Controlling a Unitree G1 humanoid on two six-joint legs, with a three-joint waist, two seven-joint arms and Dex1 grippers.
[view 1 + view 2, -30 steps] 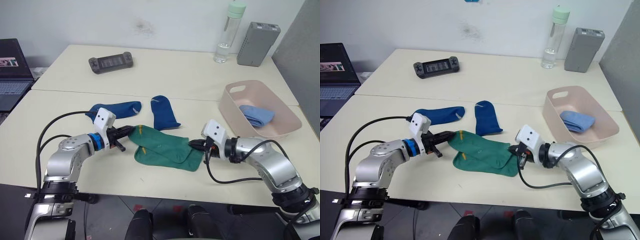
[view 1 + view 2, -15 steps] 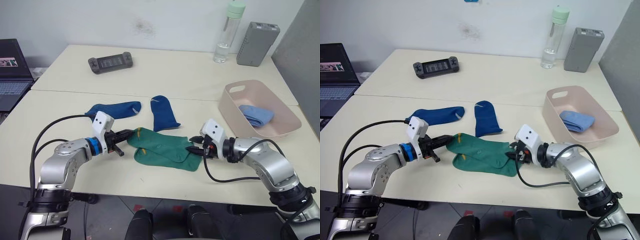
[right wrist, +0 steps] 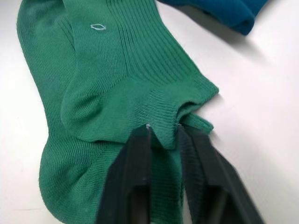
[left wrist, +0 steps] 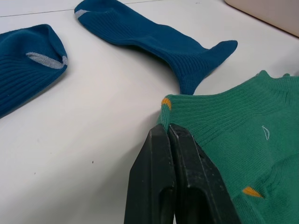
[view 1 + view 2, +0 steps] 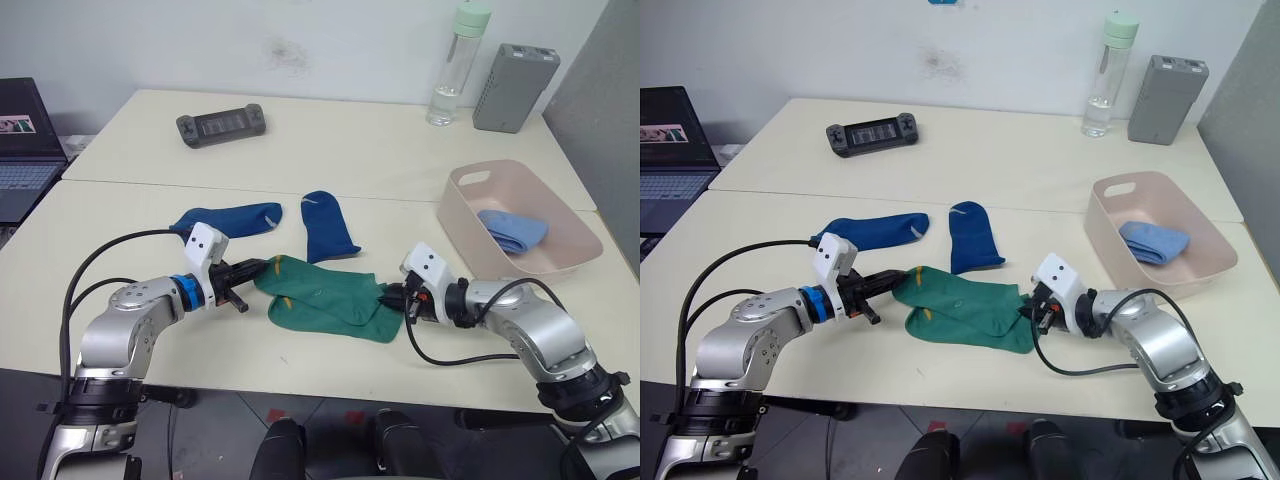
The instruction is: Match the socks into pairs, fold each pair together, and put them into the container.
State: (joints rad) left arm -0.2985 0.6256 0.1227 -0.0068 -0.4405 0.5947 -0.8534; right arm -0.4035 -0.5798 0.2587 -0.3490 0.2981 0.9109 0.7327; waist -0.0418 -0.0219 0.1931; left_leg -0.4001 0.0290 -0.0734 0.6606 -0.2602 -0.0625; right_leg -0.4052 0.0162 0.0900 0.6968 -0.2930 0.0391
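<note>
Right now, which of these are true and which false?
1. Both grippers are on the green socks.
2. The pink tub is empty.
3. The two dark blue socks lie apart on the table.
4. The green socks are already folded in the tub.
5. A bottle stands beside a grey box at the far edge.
1. True. The left gripper is shut on one end of the green socks, the right gripper on the other end.
2. False. The tub holds a light blue bundle.
3. True. One dark blue sock and the other dark blue sock do not touch.
4. False. They lie stacked flat on the table.
5. True. The bottle is next to the grey box.
</note>
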